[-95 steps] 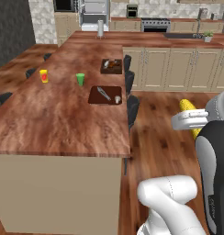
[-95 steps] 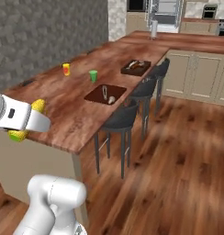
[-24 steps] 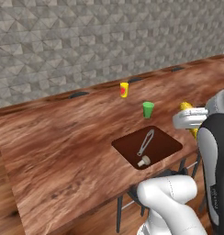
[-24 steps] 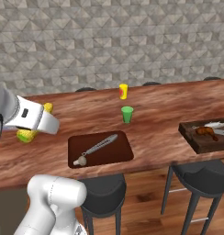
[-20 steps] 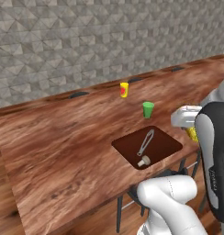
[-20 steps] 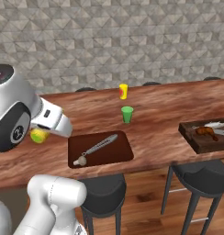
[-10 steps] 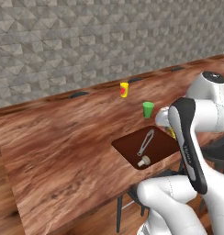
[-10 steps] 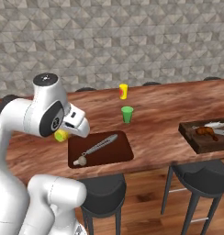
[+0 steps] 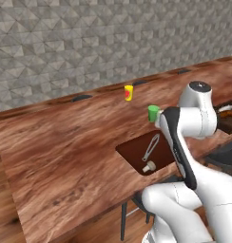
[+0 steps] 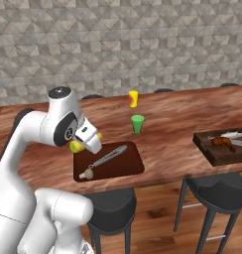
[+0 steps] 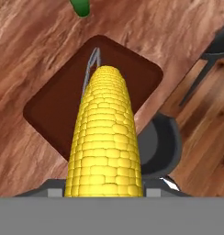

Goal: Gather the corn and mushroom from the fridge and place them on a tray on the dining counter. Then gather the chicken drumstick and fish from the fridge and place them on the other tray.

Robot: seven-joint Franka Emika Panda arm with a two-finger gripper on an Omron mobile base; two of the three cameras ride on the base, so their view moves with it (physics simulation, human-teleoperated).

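My gripper (image 10: 87, 142) is shut on the corn (image 11: 104, 137), a yellow cob that points away from the hand in the hand view. The cob (image 10: 75, 147) hangs just above the left end of a dark brown tray (image 10: 128, 168) on the wooden dining counter (image 10: 167, 124). In that tray lie a long grey utensil (image 10: 108, 155) and a small pale knob (image 10: 86, 174) that looks like the mushroom. To the right, the other tray (image 10: 207, 149) holds the chicken drumstick (image 10: 222, 142) and the grey fish (image 10: 235, 135).
A green cup (image 10: 137, 123) stands just behind the near tray, a yellow and red cup (image 10: 134, 98) farther back. Black stools (image 10: 110, 208) (image 10: 217, 191) stand under the counter's front edge. A grey stone wall (image 10: 143, 44) rises behind the counter.
The arm has brought the corn from close in front of the robot out over the near tray. Counter, trays and cups have kept their places over the last second.
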